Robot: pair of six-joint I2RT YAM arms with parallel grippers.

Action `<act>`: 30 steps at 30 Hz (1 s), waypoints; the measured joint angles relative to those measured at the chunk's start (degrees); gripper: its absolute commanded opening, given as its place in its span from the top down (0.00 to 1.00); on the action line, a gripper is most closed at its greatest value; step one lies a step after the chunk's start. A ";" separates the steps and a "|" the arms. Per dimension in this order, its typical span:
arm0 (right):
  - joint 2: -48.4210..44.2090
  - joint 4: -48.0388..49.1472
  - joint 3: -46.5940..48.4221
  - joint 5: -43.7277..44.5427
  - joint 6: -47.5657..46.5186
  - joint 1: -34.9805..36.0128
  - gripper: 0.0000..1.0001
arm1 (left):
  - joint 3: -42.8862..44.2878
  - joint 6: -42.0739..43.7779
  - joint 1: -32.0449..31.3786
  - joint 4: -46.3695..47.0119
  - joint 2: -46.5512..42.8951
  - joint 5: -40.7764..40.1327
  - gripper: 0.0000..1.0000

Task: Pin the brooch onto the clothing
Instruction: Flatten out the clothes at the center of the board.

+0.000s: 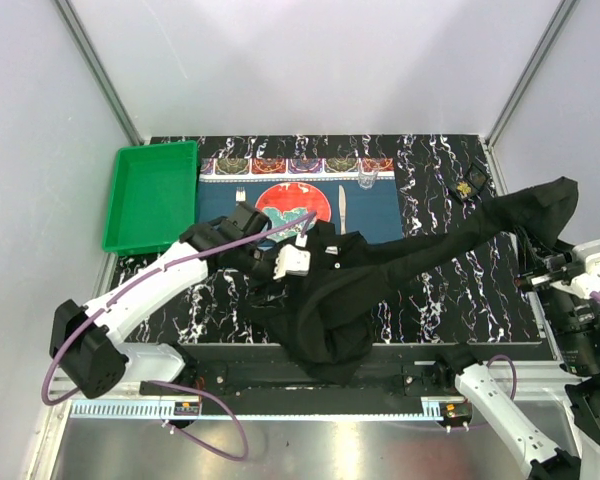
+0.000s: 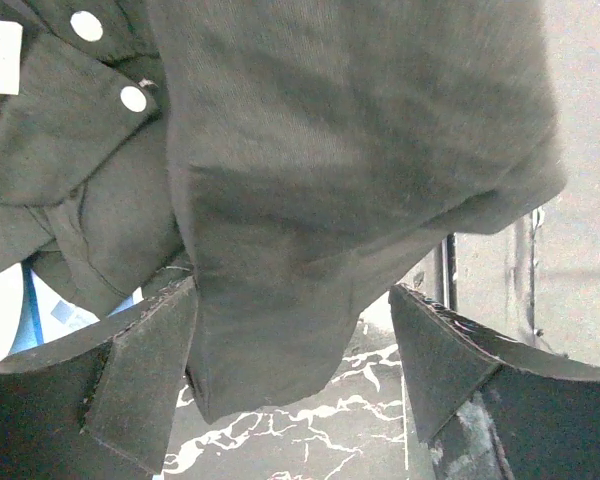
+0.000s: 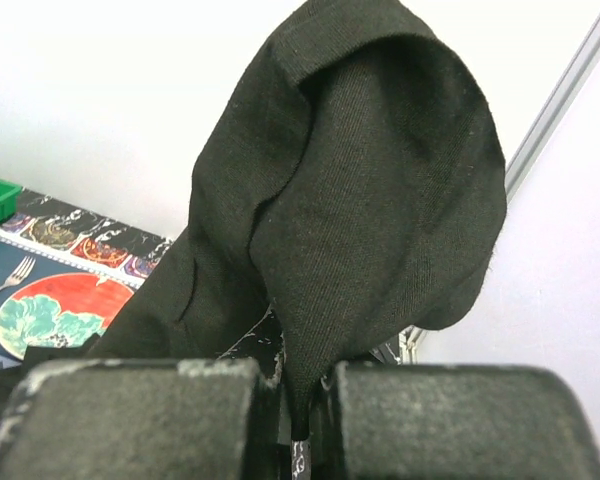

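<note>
The clothing [image 1: 325,300], a black button-up shirt, lies bunched on the near middle of the table, with one sleeve pulled out to the right. My right gripper [image 1: 533,277] is shut on that sleeve's end; in the right wrist view the black cloth [image 3: 360,200] rises in a hood above the gripper [image 3: 300,405]. My left gripper [image 1: 302,258] hovers over the bunched part and stands open [image 2: 295,370]. A flap of the shirt [image 2: 330,180] hangs between its fingers [image 2: 140,380], and two white buttons [image 2: 133,98] show at the upper left. The brooch [image 1: 467,187], small and golden, lies on the table at the far right.
A green tray [image 1: 150,195] stands at the back left. Partly under the shirt lies a blue placemat [image 1: 380,215] printed with a red plate, fork and knife. A small glass [image 1: 367,180] sits on its far edge. The tabletop is black marble-patterned [image 1: 450,290].
</note>
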 measured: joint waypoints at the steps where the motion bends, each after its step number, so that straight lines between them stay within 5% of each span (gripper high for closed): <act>1: 0.07 0.48 0.00 0.35 0.07 -0.04 1.00 | -0.70 0.79 0.00 0.04 0.35 -0.42 0.21; 8: 1.11 3.93 0.35 2.38 0.13 -0.09 1.00 | -6.40 2.40 3.80 3.15 0.81 -3.52 0.23; 12: 2.05 5.07 0.35 2.84 0.15 -0.09 1.00 | -6.40 3.82 7.17 3.43 0.83 -3.82 0.38; 13: 2.34 5.33 0.35 2.93 0.15 -0.09 1.00 | -6.40 4.17 7.28 3.19 0.87 -3.74 0.52; 20: 5.55 8.52 0.46 3.54 0.42 -0.09 1.00 | -6.40 4.79 7.28 1.53 0.90 -1.55 0.99; 23: 7.67 10.03 0.46 3.80 0.55 -0.09 1.00 | -6.40 3.58 7.34 1.31 0.90 -0.90 1.00; 24: 8.35 10.43 0.46 3.78 0.59 -0.09 1.00 | -6.40 3.30 7.54 1.29 0.90 -0.74 0.96; 26: 9.44 10.95 0.46 3.76 0.66 -0.09 1.00 | -6.40 2.93 8.68 1.36 0.90 -0.17 0.69; 27: 9.79 11.13 0.46 3.58 0.66 -0.09 1.00 | -6.40 2.91 9.64 1.38 0.90 -0.09 0.40; 30: 9.94 11.30 0.46 3.15 0.66 -0.09 1.00 | -5.14 3.50 13.31 0.76 1.03 -0.04 0.11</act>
